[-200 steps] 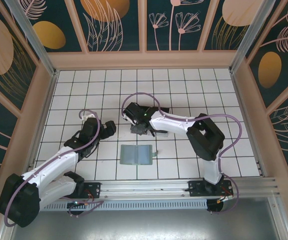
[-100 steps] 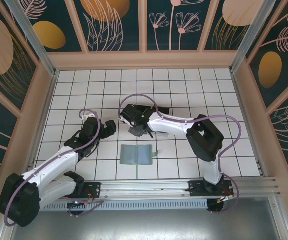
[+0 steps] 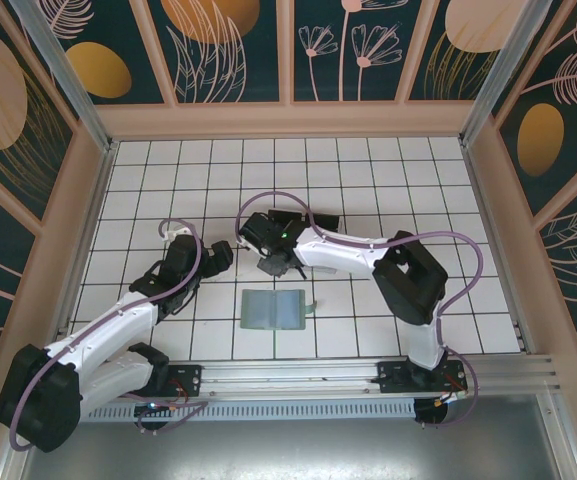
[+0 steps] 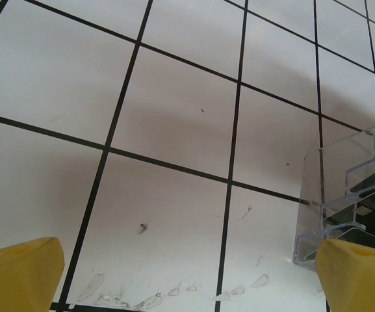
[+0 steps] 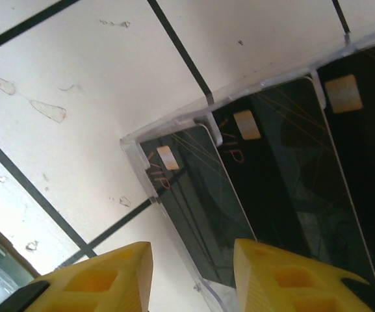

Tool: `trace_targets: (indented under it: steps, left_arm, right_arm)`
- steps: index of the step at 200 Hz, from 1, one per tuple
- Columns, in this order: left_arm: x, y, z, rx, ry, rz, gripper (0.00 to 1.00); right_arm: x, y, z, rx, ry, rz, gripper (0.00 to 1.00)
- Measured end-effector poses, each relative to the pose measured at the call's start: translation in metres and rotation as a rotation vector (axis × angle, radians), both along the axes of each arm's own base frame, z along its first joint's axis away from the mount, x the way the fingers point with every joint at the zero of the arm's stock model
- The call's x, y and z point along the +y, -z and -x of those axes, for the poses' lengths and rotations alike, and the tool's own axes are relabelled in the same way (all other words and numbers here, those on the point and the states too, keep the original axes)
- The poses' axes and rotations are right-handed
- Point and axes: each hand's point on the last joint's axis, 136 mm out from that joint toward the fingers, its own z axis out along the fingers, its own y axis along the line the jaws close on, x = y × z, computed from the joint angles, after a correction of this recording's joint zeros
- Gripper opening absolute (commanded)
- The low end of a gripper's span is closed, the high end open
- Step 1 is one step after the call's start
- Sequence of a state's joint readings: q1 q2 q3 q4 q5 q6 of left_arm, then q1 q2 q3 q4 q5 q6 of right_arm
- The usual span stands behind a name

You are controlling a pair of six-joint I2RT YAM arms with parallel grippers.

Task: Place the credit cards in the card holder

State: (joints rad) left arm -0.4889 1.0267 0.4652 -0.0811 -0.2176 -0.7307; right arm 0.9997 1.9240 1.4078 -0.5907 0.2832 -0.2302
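right pincer [image 5: 192, 263] spread over the clear rack [image 5: 135, 146], cards [image 5: 265, 175] sit in its slots. we should centre on the end card [image 5: 197, 195] alone, pinch its edge, pull straight out. left pincer [image 4: 187, 276] spread, looks idle. card holder [image 3: 271, 309] flat on counter [image 3: 368, 180], near the rack.

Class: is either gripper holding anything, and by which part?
Nothing is held. The left gripper gapes over bare tile; the right gripper is open over the credit cards in the clear rack.
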Motion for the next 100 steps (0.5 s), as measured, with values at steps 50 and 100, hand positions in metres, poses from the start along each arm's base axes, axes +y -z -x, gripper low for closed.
trace_targets:
  steps: [50,100]
  left_arm:
    - [0.0,0.003,0.0,0.008,0.0,-0.004,0.99]
    - [0.0,0.006,0.0,0.017,0.001,-0.009,0.99]
  right_arm:
    - [-0.04,-0.031,-0.011,-0.047,0.074,-0.011,0.42]
    - [-0.071,-0.028,-0.017,-0.051,0.13,0.032,0.42]
